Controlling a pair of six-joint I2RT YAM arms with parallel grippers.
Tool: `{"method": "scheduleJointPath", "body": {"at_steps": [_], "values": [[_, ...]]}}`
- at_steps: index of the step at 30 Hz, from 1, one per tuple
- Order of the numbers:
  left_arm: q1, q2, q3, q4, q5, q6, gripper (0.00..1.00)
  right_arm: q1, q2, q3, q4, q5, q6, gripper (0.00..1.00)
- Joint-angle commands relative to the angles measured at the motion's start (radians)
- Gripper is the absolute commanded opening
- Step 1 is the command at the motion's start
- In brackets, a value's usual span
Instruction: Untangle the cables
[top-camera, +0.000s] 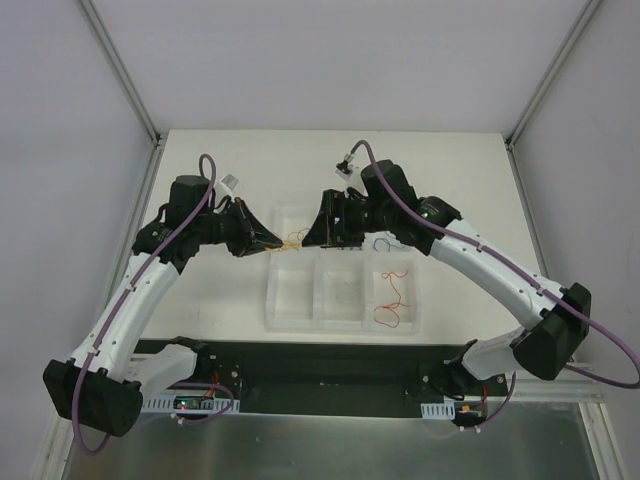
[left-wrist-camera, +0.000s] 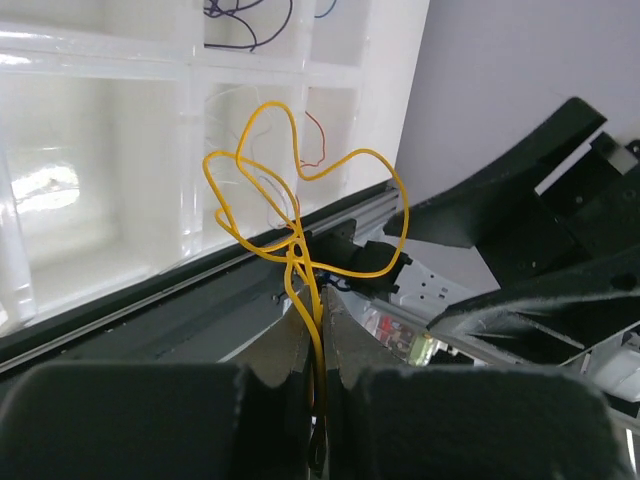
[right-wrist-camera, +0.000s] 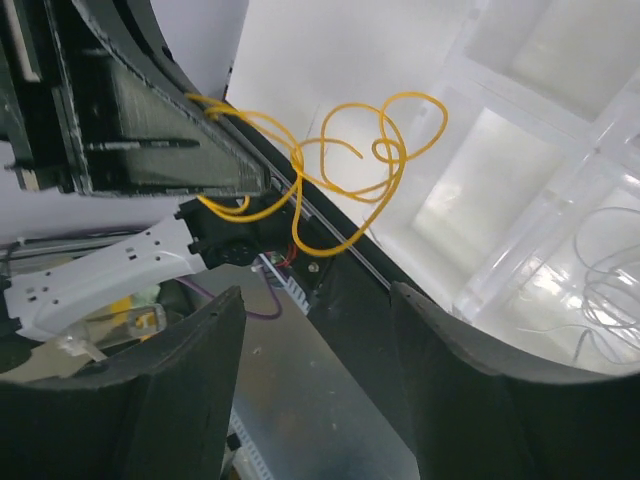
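A thin curly yellow cable (top-camera: 292, 243) hangs in the air between my two grippers, above the clear tray's (top-camera: 290, 312) left side. My left gripper (top-camera: 272, 240) is shut on it; in the left wrist view the yellow cable (left-wrist-camera: 292, 190) runs down between the closed fingertips (left-wrist-camera: 300, 335) and loops out in front. My right gripper (top-camera: 308, 238) is open and empty, facing the loops. In the right wrist view the yellow cable (right-wrist-camera: 372, 160) hangs beyond my open right gripper (right-wrist-camera: 315, 292), not between the jaws. A red cable (top-camera: 392, 300) lies in the tray's right compartment, and a blue cable (top-camera: 380, 243) lies behind it.
The tray has several compartments; pale wires (right-wrist-camera: 603, 292) lie in one, and dark wires (left-wrist-camera: 250, 18) and a red one (left-wrist-camera: 316, 140) in others. The left gripper's body (right-wrist-camera: 130, 130) is close to the left of the right gripper. A black base rail (top-camera: 320, 375) runs along the near table edge.
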Motion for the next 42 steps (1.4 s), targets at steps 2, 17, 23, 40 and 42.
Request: {"method": "scheduleJointPath", "body": {"at_steps": [2,17,23,40,42], "values": [[-0.056,-0.013,-0.012,0.052,0.009,-0.053,0.0,-0.019,0.035,-0.004,0.126,-0.095,0.176,0.62],[-0.081,-0.099,-0.093,0.051,-0.095,-0.118,0.0,-0.017,-0.019,0.022,-0.039,0.11,0.111,0.0],[0.002,-0.101,-0.19,-0.075,-0.156,-0.062,0.09,-0.02,-0.195,0.031,0.12,0.151,0.054,0.0],[0.1,-0.067,-0.147,-0.179,-0.186,0.19,0.34,-0.045,-0.155,0.354,-0.033,0.134,-0.024,0.0],[0.1,-0.081,-0.128,-0.181,-0.162,0.219,0.4,-0.052,-0.142,0.382,-0.042,0.109,-0.028,0.0]]}}
